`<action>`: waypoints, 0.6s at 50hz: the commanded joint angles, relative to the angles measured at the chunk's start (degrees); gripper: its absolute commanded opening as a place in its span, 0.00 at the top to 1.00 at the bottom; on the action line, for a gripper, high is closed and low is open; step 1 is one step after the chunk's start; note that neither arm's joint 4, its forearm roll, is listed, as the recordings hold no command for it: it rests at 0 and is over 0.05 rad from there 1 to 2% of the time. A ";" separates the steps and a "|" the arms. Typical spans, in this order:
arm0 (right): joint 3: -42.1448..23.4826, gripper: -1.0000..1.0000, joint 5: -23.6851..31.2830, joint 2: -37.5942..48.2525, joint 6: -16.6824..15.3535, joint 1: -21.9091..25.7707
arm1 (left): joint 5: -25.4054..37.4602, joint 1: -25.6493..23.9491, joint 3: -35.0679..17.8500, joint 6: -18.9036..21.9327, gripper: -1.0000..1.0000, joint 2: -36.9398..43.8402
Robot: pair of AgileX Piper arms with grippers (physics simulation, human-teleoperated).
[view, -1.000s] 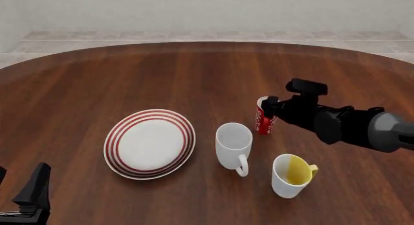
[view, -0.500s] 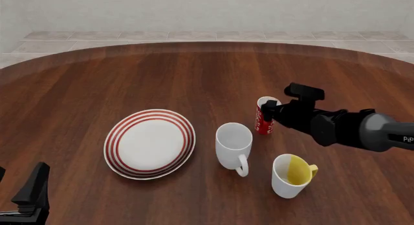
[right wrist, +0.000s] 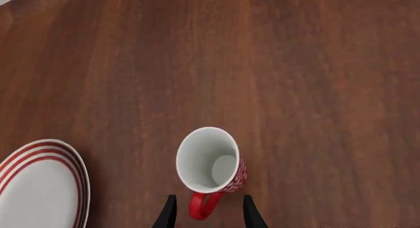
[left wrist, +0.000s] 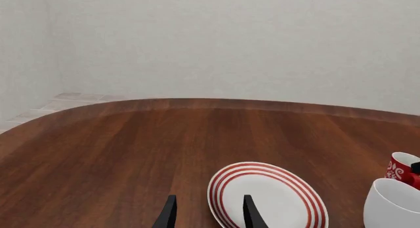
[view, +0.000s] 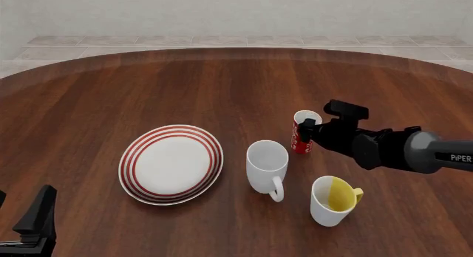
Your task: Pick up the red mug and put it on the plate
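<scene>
Red mug (view: 302, 136): stands upright on the table (view: 185, 85), right of the plate (view: 171, 164).
Right pincer (right wrist: 206, 214): fingers apart, one on each side of the mug's handle.
Left pincer (left wrist: 206, 214): fingers apart, holding nothing, near the plate.
White mug (view: 266, 167): just beside the red mug.

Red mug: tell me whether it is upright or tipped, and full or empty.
Upright and empty. The red mug stands on the table with its mouth up; the right wrist view looks straight down to its bare white bottom.
</scene>
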 commanded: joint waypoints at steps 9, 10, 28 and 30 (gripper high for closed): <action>-0.29 0.00 -0.59 1.64 0.34 0.12 | -0.09 -0.03 0.04 0.05 0.00 0.00; -0.21 0.00 -0.56 1.51 0.45 0.26 | -0.23 -0.17 0.13 0.14 0.00 0.00; 0.95 0.00 -1.42 2.60 1.32 0.62 | -0.19 0.03 -0.04 -0.32 0.00 0.00; 0.84 0.00 -1.42 2.80 1.53 0.81 | -0.43 -0.01 0.18 -0.34 0.00 -0.01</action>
